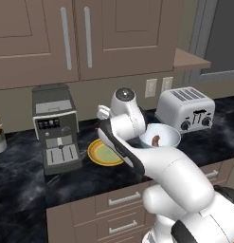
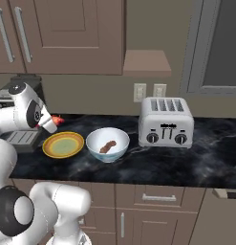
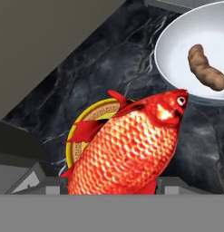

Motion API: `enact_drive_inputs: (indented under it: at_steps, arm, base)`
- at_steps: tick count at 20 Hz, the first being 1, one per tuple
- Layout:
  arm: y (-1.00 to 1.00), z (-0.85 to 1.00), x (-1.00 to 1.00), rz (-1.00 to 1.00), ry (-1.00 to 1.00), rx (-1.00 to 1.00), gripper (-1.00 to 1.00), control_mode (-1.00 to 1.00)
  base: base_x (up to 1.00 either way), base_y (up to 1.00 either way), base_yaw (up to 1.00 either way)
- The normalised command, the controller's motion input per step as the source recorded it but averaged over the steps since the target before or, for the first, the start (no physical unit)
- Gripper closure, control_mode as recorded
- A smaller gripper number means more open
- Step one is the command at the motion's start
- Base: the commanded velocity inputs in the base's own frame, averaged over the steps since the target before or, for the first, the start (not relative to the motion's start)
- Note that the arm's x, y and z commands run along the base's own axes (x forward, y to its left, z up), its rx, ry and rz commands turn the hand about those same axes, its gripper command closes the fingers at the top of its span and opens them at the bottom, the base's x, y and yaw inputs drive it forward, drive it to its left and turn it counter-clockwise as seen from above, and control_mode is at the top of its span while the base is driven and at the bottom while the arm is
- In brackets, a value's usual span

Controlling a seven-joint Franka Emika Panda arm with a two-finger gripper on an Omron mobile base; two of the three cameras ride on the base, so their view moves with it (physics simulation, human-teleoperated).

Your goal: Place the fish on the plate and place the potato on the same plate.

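**Fish held above the counter, plate below**

In the hand view the gripper (image 3: 112, 183) has its 2 fingers closed on the fish (image 3: 129, 147), 1 fingertip at each flank of the red-orange scaled body. The fish's head points toward 2 o'clock and its tail end sits down between the fingers. Behind it, at about 9 o'clock from the body, an arc of the yellow plate (image 3: 93, 115) shows on the black marble counter (image 3: 109, 59). At 2 o'clock lies the pale bowl (image 3: 177, 50), with the brownish potato (image 3: 206, 70) lying in it.

From the right base view the plate (image 2: 63, 144) lies just beside the bowl (image 2: 108, 143), at its 9 o'clock, with the toaster (image 2: 166, 122) at the bowl's 2 o'clock. A bit of the red fish (image 2: 57, 119) shows above the plate's far edge.
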Motion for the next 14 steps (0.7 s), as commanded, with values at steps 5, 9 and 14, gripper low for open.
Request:
enact_drive_inputs:
  at_steps: [5,9,14]
  arm:
    - [0.0,-0.08,0.0,0.0,0.07,0.04,1.0,-1.0]
    - [-0.01,-0.15,0.0,0.0,0.14,0.1,1.0,-1.0]
    - [0.0,-0.16,0.21,0.0,0.02,0.01,1.0,-1.0]
  base:
    - [0.0,0.04,0.0]
    - [0.0,0.0,0.0]
    - [0.0,0.0,0.0]
